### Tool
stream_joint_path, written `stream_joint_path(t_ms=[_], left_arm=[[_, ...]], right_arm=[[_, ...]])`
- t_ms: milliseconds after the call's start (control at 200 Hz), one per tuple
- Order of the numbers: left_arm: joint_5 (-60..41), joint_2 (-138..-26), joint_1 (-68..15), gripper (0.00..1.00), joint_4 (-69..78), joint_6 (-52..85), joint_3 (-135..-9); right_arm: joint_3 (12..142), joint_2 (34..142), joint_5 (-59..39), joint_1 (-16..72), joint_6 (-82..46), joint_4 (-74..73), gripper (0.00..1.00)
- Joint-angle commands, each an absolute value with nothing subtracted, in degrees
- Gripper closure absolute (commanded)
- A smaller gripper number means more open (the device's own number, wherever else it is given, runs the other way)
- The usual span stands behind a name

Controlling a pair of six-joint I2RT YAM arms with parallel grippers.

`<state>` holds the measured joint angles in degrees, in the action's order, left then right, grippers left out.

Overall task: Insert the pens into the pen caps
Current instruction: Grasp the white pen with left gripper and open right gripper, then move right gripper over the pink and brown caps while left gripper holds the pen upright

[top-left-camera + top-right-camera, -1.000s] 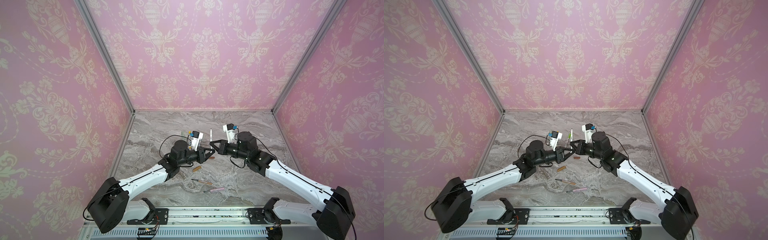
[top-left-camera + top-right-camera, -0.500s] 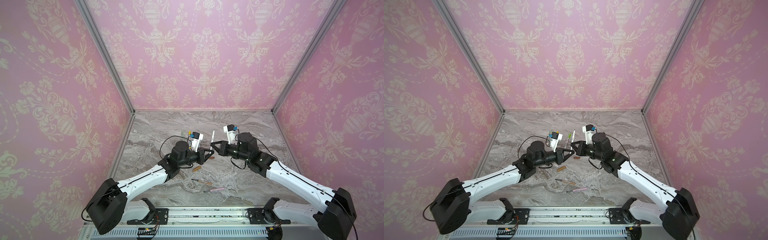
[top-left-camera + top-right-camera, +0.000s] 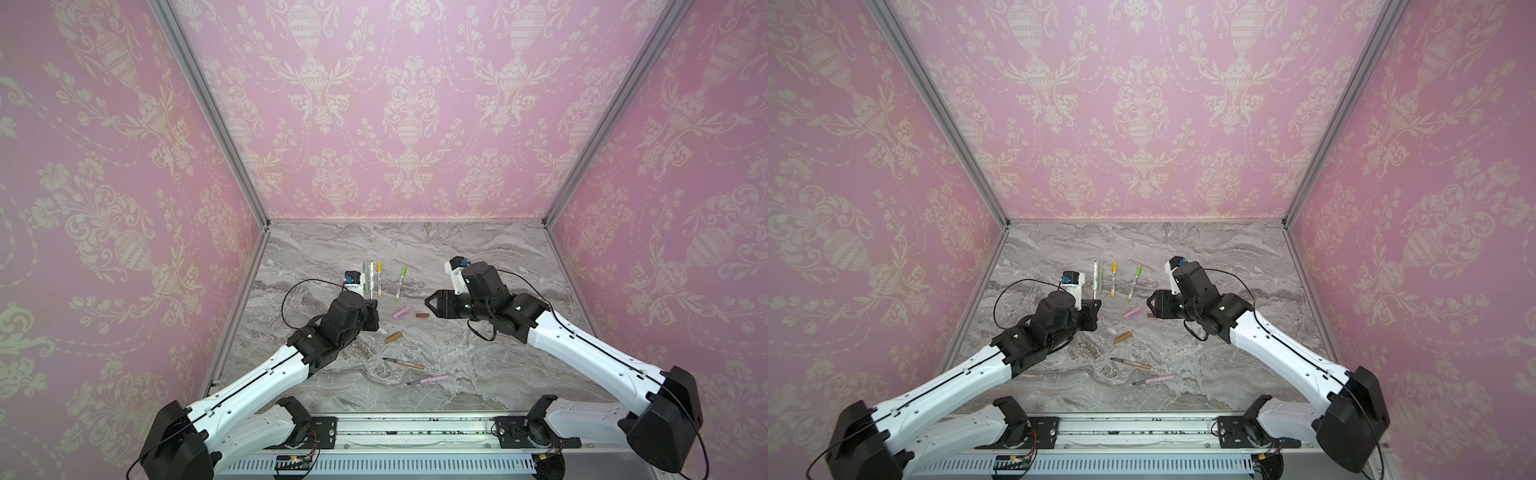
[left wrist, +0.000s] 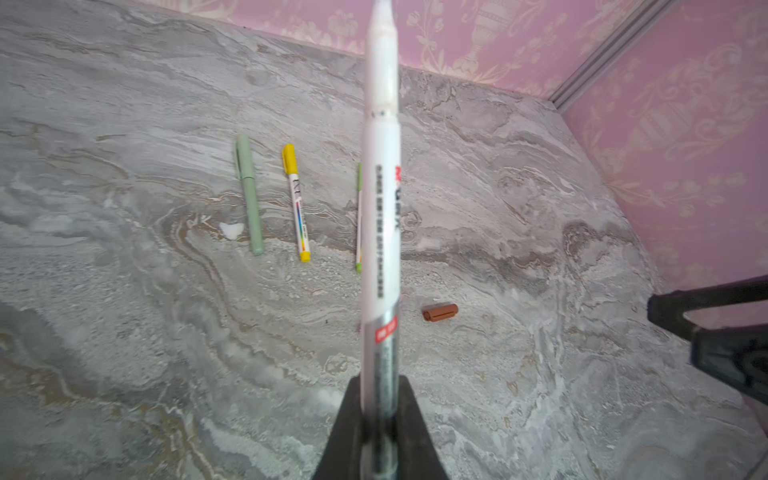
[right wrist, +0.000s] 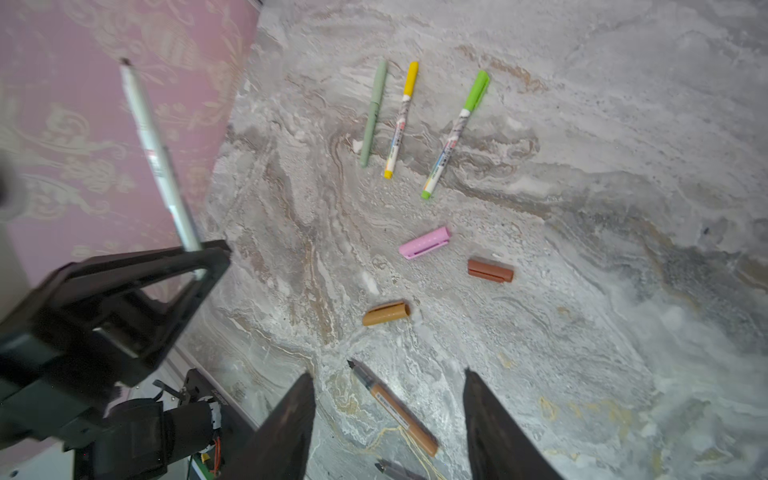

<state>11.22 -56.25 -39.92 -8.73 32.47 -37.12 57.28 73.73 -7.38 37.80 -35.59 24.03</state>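
White pen (image 4: 380, 232) is standing clamped in the left fingers (image 4: 413, 444); the wide, empty right fingers (image 5: 498, 432) should be gripping the brown cap (image 5: 490, 271) just ahead squarely, mouth outward.

Robot test cell in a lab. Three sides are flat panels (image 3: 409, 104) printed with pink damask (wallpaper pattern, yet mounted on a frame), meeting at bare aluminium posts (image 3: 209, 112). The base is a grey marble-look tabletop (image 3: 415, 249). Along the near edge a metal rail (image 3: 415, 432) carries the bases of two white-and-black arms, left arm (image 3: 257, 378) and right arm (image 3: 582, 353). Slotted cable duct (image 3: 374, 467) below it, wires exposed. Pens (image 3: 405, 364) and caps (image 3: 400, 313) lie scattered on top.
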Motion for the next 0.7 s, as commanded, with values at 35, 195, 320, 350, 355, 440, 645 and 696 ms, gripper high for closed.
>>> stream_joint_path(t_ms=[35,195,320,350,355,440,645,696], left_arm=[[18.28,-53.05,-39.62,1.0,-9.93,32.32,-32.75],[17.33,-51.4,-39.63,1.0,-6.8,34.33,-29.24],[17.16,-49.81,-39.47,1.0,-6.17,35.05,-27.56],[17.2,-49.32,-39.49,1.0,-6.15,35.07,-27.28],[17.22,-49.27,-39.48,1.0,-6.15,34.98,-27.26],[17.56,-48.05,-39.45,1.0,-6.06,34.93,-26.5],[17.38,-46.68,-39.14,1.0,-6.24,34.68,-25.6],[17.26,-46.6,-39.07,1.0,-6.31,34.55,-25.59]], right_arm=[[59.89,81.84,-6.03,38.38,-39.41,31.0,0.41],[66.78,92.08,-3.82,39.64,-23.94,35.69,0.41],[71.32,97.42,-1.43,39.7,-14.59,36.31,0.37],[71.76,98.4,-1.32,39.72,-13.24,35.98,0.36],[71.83,98.6,-1.37,39.72,-13.04,35.97,0.36],[73.67,101.97,-2.14,39.72,-9.63,35.87,0.34],[78.59,110.49,-2.91,39.69,-5.75,37.44,0.31],[79.24,111.71,-3.62,39.76,-5.69,37.3,0.31]])
